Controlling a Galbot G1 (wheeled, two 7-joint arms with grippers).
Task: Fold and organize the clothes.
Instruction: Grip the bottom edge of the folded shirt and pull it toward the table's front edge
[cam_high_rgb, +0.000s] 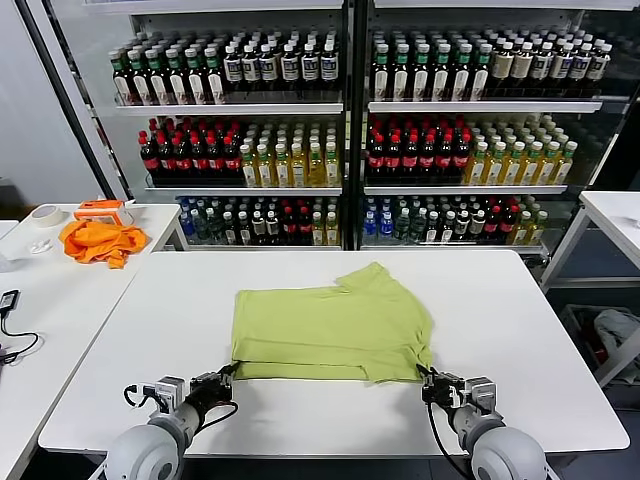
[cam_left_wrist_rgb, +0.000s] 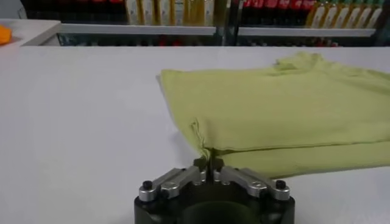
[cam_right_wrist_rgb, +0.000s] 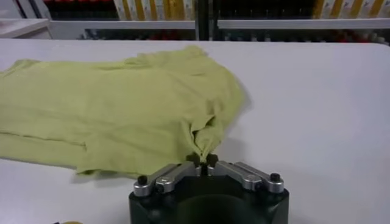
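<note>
A lime yellow-green T-shirt (cam_high_rgb: 330, 323) is seen lying partly folded near the centre of a white surface (cam_high_rgb: 130, 340), with its lower hem doubled toward the near edge and a sleeve bunched at about 1 o'clock of the garment. The shirt's near corners are held at both ends: the left gripper (cam_high_rgb: 222, 379), at about 7 o'clock of the shirt, is pressed together on a pinch of fabric at the near left corner, as shown in the left wrist view (cam_left_wrist_rgb: 208, 163), while the right gripper (cam_high_rgb: 430, 384), at about 5 o'clock, is pinched shut on a puckered fold at the near right corner, as shown in the right wrist view (cam_right_wrist_rgb: 203, 159). Both arms are extended from the near edge of the surface, low over it.

The rest of the white surface is shown bare and matte. Behind it, at 12 o'clock, the room is closed off by a glass-fronted drinks cooler (cam_high_rgb: 345, 120) whose shelves are filled with rows of bottles, dark, red-labelled, yellow and green. A second white table (cam_high_rgb: 40, 290) is placed at 9 to 10 o'clock, on which an orange cloth (cam_high_rgb: 100, 241) is heaped, with a roll of tape (cam_high_rgb: 45, 214) and an orange-and-white object (cam_high_rgb: 104, 209) beside it, and a black cable (cam_high_rgb: 15, 340) nearer the front. The corner of a third white table (cam_high_rgb: 615, 215) is visible at 3 o'clock.
</note>
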